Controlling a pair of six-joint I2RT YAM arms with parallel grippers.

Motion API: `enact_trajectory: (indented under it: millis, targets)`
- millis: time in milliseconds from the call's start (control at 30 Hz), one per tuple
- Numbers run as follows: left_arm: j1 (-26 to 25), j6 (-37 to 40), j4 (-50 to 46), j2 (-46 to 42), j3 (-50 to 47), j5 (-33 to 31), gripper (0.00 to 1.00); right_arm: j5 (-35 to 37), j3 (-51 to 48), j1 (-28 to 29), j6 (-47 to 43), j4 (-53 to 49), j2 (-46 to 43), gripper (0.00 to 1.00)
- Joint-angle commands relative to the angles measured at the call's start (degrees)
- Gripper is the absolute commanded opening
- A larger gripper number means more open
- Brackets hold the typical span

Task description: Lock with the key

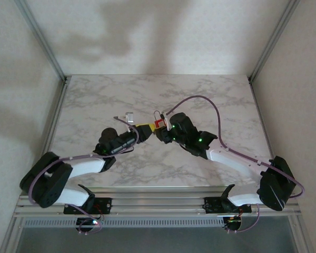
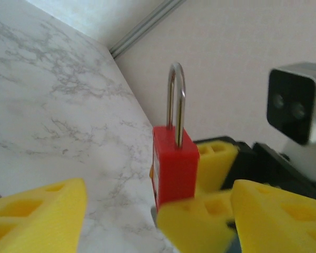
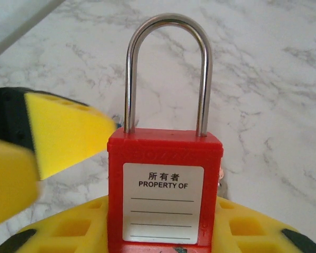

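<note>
A red padlock (image 3: 165, 190) with a white "PROPERTY OF" label stands upright, and both legs of its steel shackle (image 3: 167, 23) enter the body. My right gripper (image 3: 165, 240) is shut on the lock's lower body, one yellow pad on each side. The padlock (image 1: 159, 124) sits mid-table between the two arms. My left gripper (image 2: 160, 213) is open, its yellow fingers (image 2: 39, 216) spread wide on either side of the padlock (image 2: 175, 168) without touching it. A grey sliver (image 2: 154, 213) shows under the lock body; I cannot make out the key.
A small silver part stands up off the left gripper. The right arm's cable (image 1: 210, 103) loops over the back right. Aluminium frame posts (image 1: 50, 52) and white walls close in the table.
</note>
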Motion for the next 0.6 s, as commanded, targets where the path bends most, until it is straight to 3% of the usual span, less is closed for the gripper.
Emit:
enact_trajectory:
  millis: [0,100,200,567]
  targets:
    - [1.07,1.04,-0.55,-4.78,-1.43,-3.33,0.81,1.49,-1.26,-0.22,-1.04,3.86,-1.85,0.00]
    - [2.16,1.08,-0.99,-8.79,-3.04,-5.52,0.85,1.64,-2.10,-0.23,-1.53,4.65,-2.37,0.00]
    - [2.77,0.85,-2.13,-12.66,-4.89,-8.96,0.99,0.24,-3.19,-0.21,-2.11,5.79,-3.12,0.00]
    - [1.36,-0.26,-3.02,-3.15,1.58,1.70,0.97,-5.41,-3.06,-0.26,-4.38,5.88,-2.72,0.00]
